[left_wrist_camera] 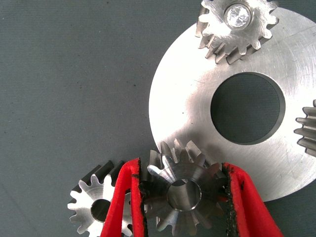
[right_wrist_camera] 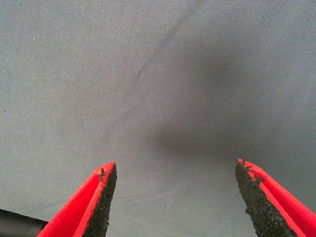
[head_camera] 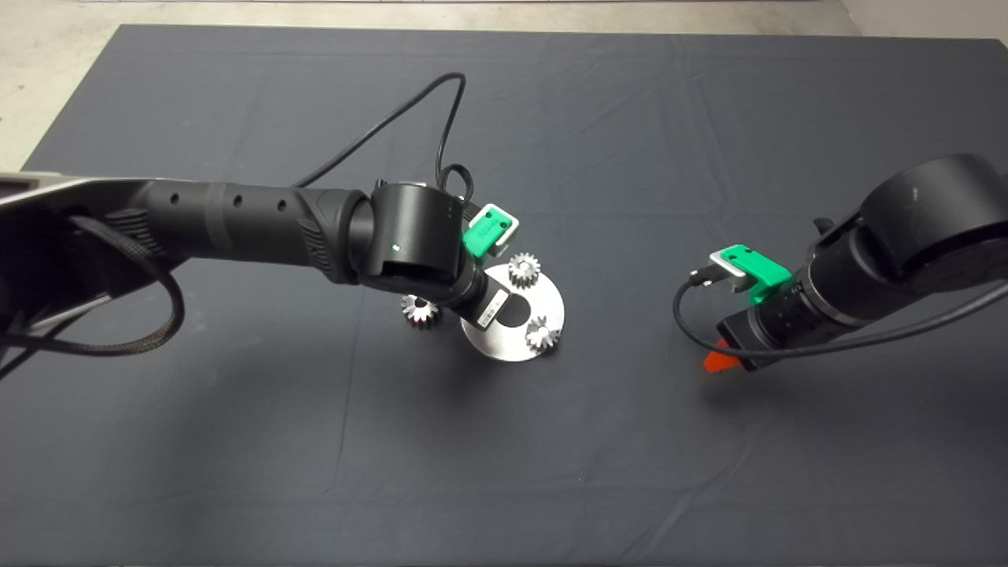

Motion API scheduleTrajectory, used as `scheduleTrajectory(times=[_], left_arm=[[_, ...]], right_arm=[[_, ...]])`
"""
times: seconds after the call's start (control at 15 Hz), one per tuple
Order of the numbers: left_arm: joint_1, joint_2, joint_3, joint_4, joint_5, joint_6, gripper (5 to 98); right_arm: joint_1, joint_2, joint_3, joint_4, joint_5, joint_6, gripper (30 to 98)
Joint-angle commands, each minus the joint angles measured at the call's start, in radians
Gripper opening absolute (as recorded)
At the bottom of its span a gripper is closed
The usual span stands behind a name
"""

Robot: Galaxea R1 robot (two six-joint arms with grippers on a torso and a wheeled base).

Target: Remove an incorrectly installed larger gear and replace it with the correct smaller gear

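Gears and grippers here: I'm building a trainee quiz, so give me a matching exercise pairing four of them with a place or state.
Things:
1. left gripper
2. right gripper
3. loose gear
4. pinned gear

Places or states:
A. open over bare mat
B. sitting on the steel disc
C. shut on the held gear at the disc's edge
D. lying on the mat beside the disc

Pairs: 1-C, 2-A, 3-D, 4-B
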Motion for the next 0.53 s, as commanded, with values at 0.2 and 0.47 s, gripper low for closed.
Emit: scheduleTrajectory(times=[0.2,0.47], left_arm=[[-0.050,-0.003,0.012,-0.029,0.094,0.011,24.4],[-0.050,-0.006,0.020,-0.043,0.089,0.011,24.4]], right_arm=[[0.000,0.001,0.032,-0.031,-0.072,0.004,63.6],[-0.002,-0.001,0.032,-0.033,-0.072,0.004,63.6]])
